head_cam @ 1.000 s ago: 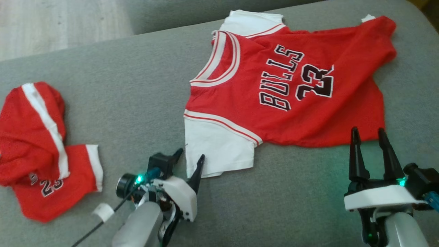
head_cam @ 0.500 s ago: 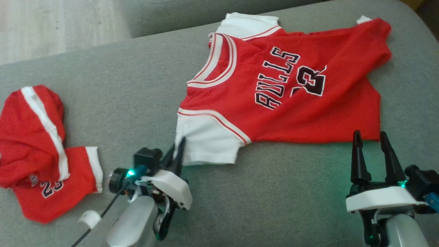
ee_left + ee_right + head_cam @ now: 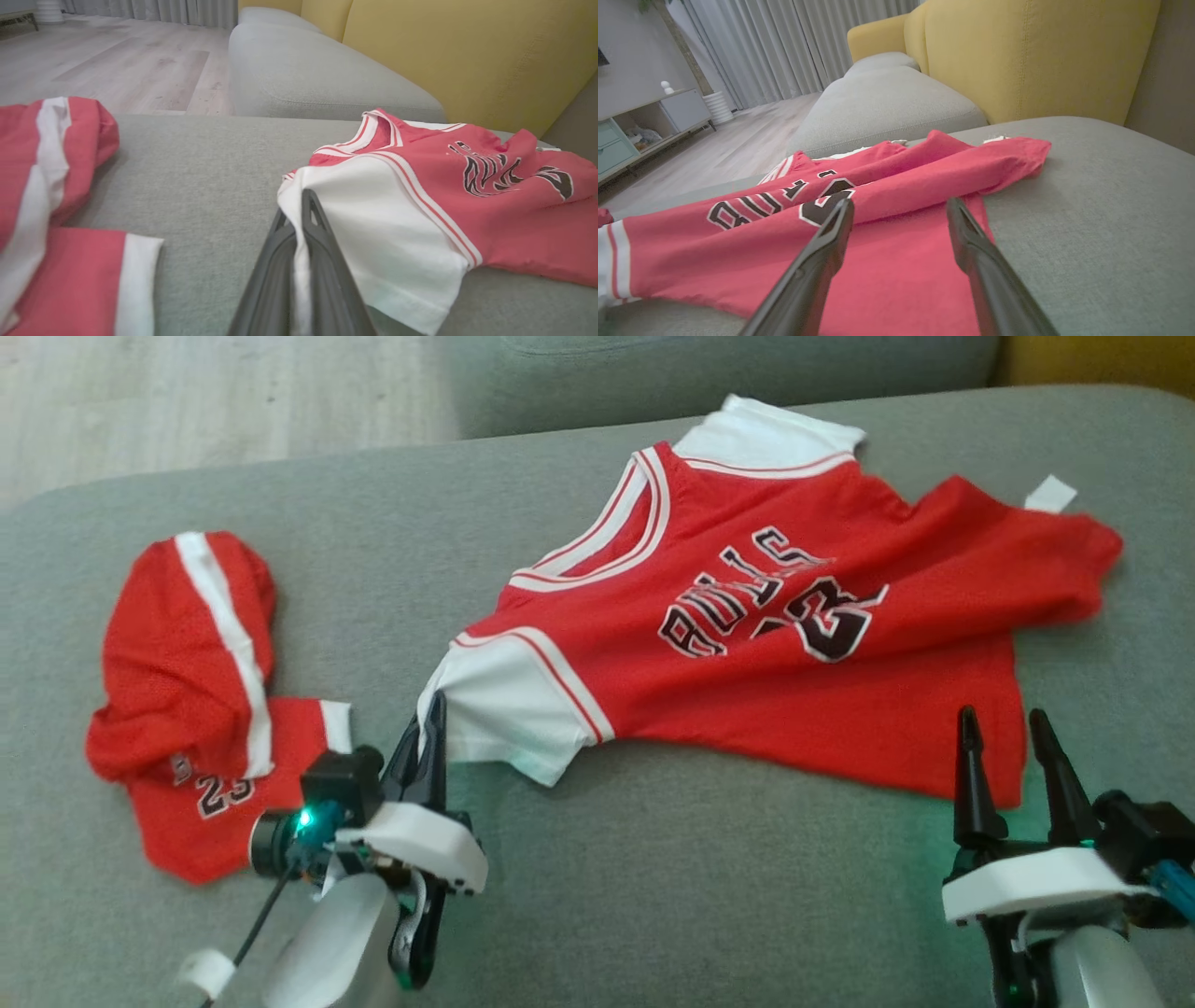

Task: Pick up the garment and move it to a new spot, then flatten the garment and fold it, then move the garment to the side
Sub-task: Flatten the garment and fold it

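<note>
Red jersey (image 3: 803,644) lies front-up on the grey sofa cushion (image 3: 700,859), centre to right, collar toward the far left and hem toward the right. It is not flat: a long ridge runs across the number and lettering, and the far-right corner is bunched up.

Left gripper (image 3: 431,709) is at the near-left end of the jersey, fingers pressed together on the edge of the white sleeve (image 3: 504,700). The left wrist view shows white cloth pinched between them. Right gripper (image 3: 1001,714) is at the near-right hem corner, fingers spread and holding nothing, tips over the red fabric. I can't tell if they touch it.

Red shorts (image 3: 187,644) are crumpled at the left of the cushion, just beside the left gripper and apart from the jersey.

Likely step: moving the jersey to a new spot by the sleeve, with flattening to come.

How to do it well:
- One sleeve pinch drags the body skewed — get the right gripper closed on the near hem corner before pulling further.
- Take the corner at the very edge, through both layers, so the back doesn't slide off.
- Lift both ends together and draw them apart left and right until the ridge over the number pulls out.
- Lay it down far edge first so it doesn't fold under.
- Keep the sleeve end short of the shorts to avoid snagging them.
</note>
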